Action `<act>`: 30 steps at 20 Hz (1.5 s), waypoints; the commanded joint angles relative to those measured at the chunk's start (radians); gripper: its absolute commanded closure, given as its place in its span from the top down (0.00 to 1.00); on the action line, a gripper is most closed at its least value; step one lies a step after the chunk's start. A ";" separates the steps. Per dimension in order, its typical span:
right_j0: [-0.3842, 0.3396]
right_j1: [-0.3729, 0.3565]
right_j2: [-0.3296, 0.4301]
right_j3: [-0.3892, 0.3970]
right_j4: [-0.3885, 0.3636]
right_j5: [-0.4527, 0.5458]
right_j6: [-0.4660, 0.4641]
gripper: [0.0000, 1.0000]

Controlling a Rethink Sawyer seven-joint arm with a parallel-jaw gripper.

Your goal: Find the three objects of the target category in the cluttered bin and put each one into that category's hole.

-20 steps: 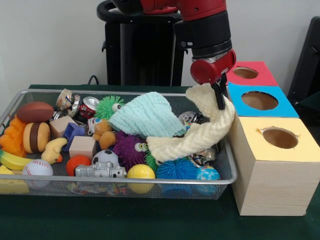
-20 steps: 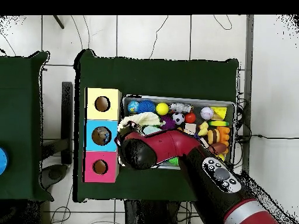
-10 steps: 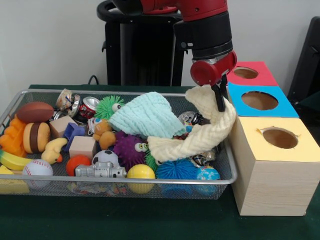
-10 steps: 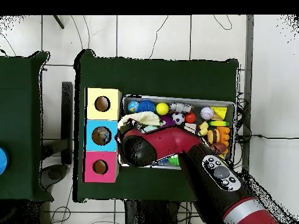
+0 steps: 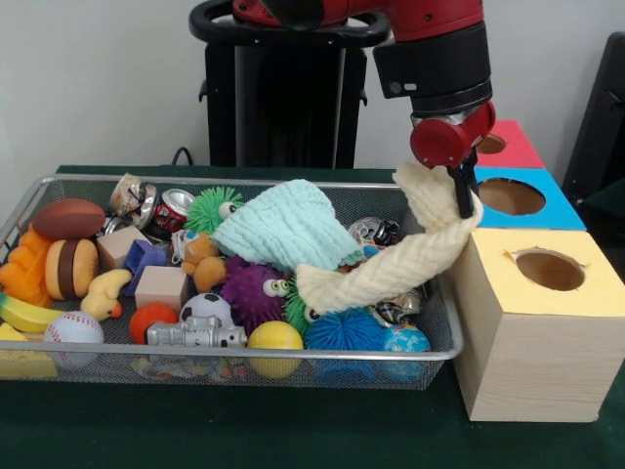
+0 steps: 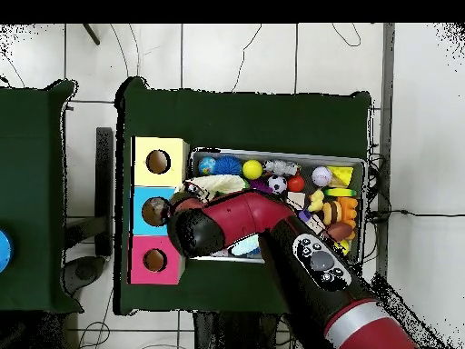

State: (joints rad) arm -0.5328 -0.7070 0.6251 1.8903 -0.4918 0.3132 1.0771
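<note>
- The cream knitted scarf (image 5: 410, 256) hangs from the gripper (image 5: 462, 200), its lower end trailing at 8 o'clock into the wire bin (image 5: 225, 363).
- The gripper is clamped on the scarf's upper end, above the bin's right rim.
- The yellow-topped box (image 5: 542, 322) stands at 4 o'clock of the gripper, the blue-topped box (image 5: 552, 208) just behind.

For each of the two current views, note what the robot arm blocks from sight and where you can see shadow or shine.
Front view: even lighting; the crushed can shines, and the gripper partly covers the blue box while holding the cream cloth. Overhead view: the arm hides part of the wire bin, and each box hole looks dark inside.
</note>
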 commanded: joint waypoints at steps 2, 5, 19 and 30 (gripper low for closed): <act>0.029 0.022 -0.021 -0.066 -0.031 0.103 0.040 0.00; 0.041 0.017 -0.025 -0.059 -0.045 0.098 0.035 0.00; 0.074 -0.001 -0.035 -0.067 -0.053 0.178 -0.032 0.00; -0.005 0.039 0.015 -0.156 -0.041 0.265 -0.128 0.00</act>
State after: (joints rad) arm -0.4985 -0.7159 0.5993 1.8395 -0.4916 0.4139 1.0771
